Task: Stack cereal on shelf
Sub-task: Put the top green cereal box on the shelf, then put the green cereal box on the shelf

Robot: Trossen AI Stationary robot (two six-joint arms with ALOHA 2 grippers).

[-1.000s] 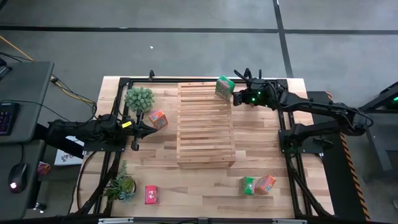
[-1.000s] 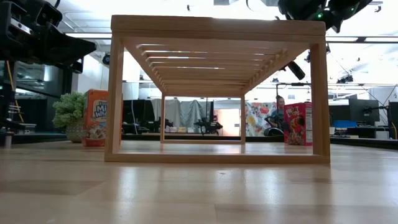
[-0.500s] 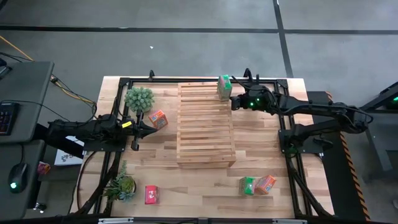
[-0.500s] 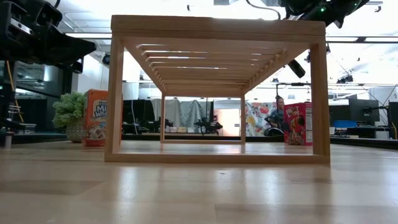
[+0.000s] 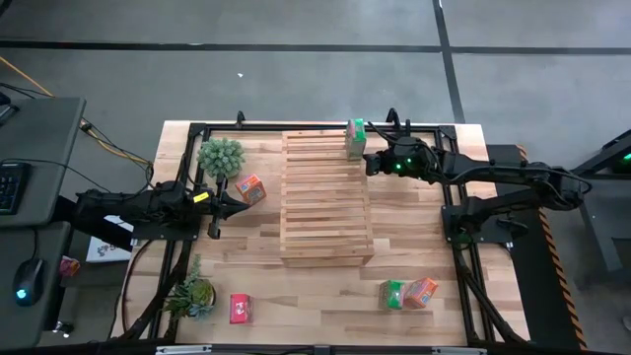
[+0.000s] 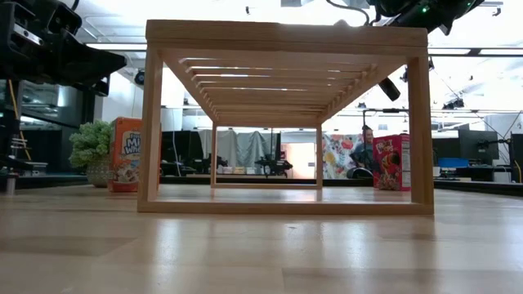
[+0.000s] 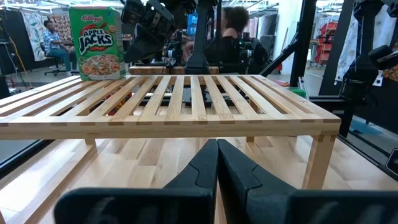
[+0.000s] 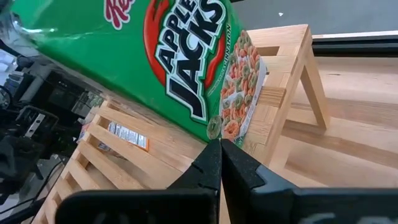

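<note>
A green Apple Jacks cereal box [image 5: 355,138] stands upright on the top slats of the pale wooden shelf [image 5: 325,212], at its far right corner; it also shows in the left wrist view [image 7: 94,42]. My right gripper [image 5: 368,160] is shut, level with the shelf top on the box's right side, its tips at the box [image 8: 180,68]. My left gripper [image 5: 243,206] is shut and waits left of the shelf, beside an orange cereal box [image 5: 250,188] standing on the table. My right gripper has its shut fingertips [image 8: 217,149] at the green box's lower edge near a bottom corner [image 8: 214,132]. It comes slanting down from the table's right side. The box's base rests on the shelf's top slats. Whether the tips press the cardboard, I cannot tell.
A red box [image 5: 240,309] lies near the near left edge; a green box [image 5: 393,294] and an orange box [image 5: 422,290] lie near right. Two potted plants [image 5: 220,156] [image 5: 194,294] stand on the left. The low view shows another red box [image 6: 391,162] beyond the shelf [image 6: 286,33].
My right gripper has moved a little toward the table's near side. The green box, tilted with its face showing a second ago, now stands upright on the shelf top.
</note>
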